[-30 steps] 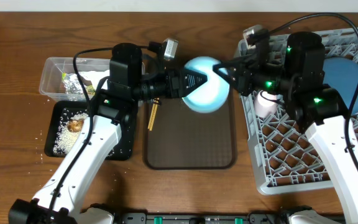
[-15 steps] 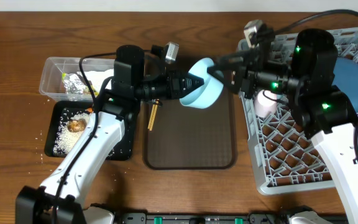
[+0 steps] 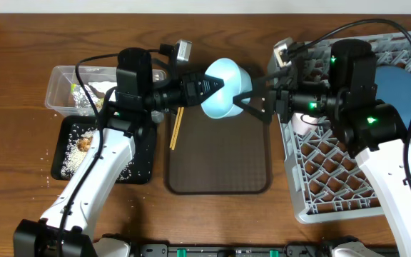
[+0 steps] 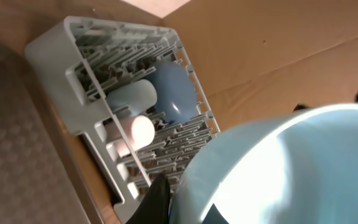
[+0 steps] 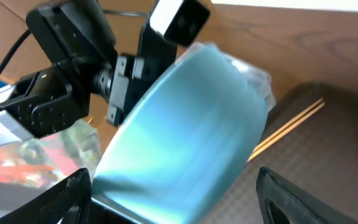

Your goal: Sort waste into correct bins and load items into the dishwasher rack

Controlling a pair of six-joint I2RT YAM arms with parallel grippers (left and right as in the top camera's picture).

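Over brown tray [image 3: 217,171], left fingers [image 3: 205,87] pinch light blue bowl [image 3: 225,91].

this looks like a robotics lab bench dressed as a dishwashing station: a left arm [image 3: 91,178] and a right arm [image 3: 398,178], white with black joints, stand at the near edge of a bare wooden table [image 3: 20,57], trailing loose black cables [image 3: 362,25] and showing green status lights [image 3: 366,120]. a grey commercial dishwasher rack [image 3: 320,178], a brown serving tray [image 3: 216,164], a clear tub [image 3: 59,78] and a black tray [image 3: 143,170] of food scraps lie on it, below a plain pale wall [image 3: 191,6].
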